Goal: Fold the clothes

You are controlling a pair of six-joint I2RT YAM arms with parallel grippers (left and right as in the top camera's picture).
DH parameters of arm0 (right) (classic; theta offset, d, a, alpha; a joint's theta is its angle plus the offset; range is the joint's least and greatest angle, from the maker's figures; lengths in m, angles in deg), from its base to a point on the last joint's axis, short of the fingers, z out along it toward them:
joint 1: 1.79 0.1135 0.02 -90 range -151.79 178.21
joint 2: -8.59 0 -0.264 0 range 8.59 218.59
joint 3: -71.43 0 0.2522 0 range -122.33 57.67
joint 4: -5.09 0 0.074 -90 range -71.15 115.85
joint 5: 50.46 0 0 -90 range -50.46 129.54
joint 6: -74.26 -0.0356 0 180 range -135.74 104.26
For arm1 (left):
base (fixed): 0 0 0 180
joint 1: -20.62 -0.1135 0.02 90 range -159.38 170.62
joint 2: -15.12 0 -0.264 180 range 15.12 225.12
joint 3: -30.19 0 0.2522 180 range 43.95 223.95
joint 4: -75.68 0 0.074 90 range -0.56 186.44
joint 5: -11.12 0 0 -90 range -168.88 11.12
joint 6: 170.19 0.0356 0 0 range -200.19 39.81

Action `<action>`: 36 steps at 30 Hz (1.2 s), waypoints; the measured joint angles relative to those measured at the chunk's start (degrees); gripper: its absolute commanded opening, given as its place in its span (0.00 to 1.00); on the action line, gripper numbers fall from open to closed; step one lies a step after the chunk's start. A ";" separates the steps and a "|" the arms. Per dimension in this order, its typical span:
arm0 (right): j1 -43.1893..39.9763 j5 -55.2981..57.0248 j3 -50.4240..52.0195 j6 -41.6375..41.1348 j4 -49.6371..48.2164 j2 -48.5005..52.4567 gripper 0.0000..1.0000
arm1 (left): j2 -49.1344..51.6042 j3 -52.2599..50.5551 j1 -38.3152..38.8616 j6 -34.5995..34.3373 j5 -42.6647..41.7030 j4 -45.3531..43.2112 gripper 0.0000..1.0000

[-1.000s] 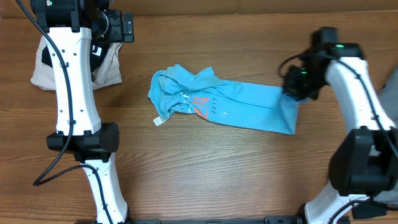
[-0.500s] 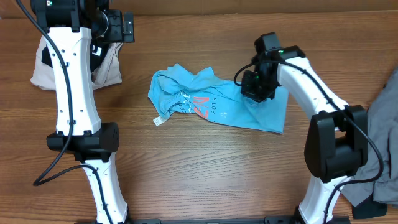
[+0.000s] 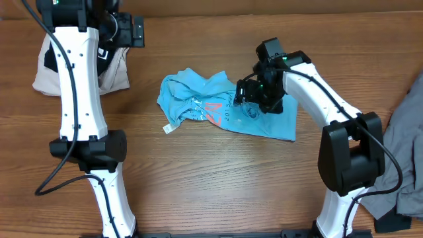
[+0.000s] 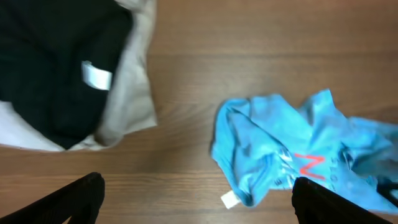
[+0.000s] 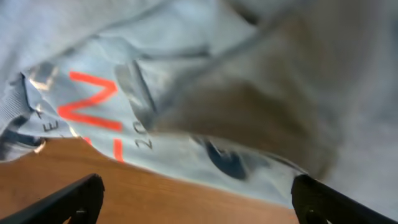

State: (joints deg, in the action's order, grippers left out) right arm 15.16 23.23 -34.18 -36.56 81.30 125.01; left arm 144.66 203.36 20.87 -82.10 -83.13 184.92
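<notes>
A sky-blue T-shirt [image 3: 211, 109] with pink and white lettering lies crumpled mid-table, its right part folded over toward the left. My right gripper [image 3: 254, 99] hovers over that folded part. In the right wrist view its jaws [image 5: 199, 202] stand wide open, with the shirt's cloth [image 5: 186, 81] lying loose below and nothing between the fingertips. Far from the shirt, my left gripper [image 3: 129, 30] is at the back left. It is open in the left wrist view [image 4: 199, 205] and looks down on the shirt's collar end [image 4: 292, 155].
A beige garment [image 3: 46, 76] with a black one [image 4: 50, 68] on it lies at the back left under the left arm. A grey garment [image 3: 403, 152] hangs at the right edge. Bare wood lies in front of the shirt.
My right gripper carried the shirt's right edge leftward over the shirt, then opened and let it go. The left arm has not moved.
</notes>
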 measured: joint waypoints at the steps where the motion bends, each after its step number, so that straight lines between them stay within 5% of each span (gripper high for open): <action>1: -0.48 0.00 -0.63 0.15 1.57 0.00 1.00 | 0.00 -1.75 0.02 0.83 -1.29 -0.83 0.98; 9: -7.08 0.00 -7.13 3.08 10.88 -0.17 1.00 | 0.07 -20.15 0.92 11.41 -14.71 -15.15 1.00; 20: -9.31 1.46 -7.19 5.57 12.96 -0.22 1.00 | 0.13 -36.39 8.07 14.38 -16.85 -40.35 1.00; 29: -9.31 2.40 -7.19 5.88 13.27 -0.22 1.00 | 7.06 -37.07 11.02 13.88 -14.23 -44.24 0.99; 36: -9.31 3.82 -7.21 5.88 13.35 -0.22 1.00 | 12.90 -37.94 10.71 12.59 -13.73 -44.54 0.82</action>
State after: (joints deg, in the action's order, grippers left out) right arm 5.85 27.05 -41.39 -30.68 94.66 124.79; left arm 157.55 165.42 31.58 -69.51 -96.86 140.38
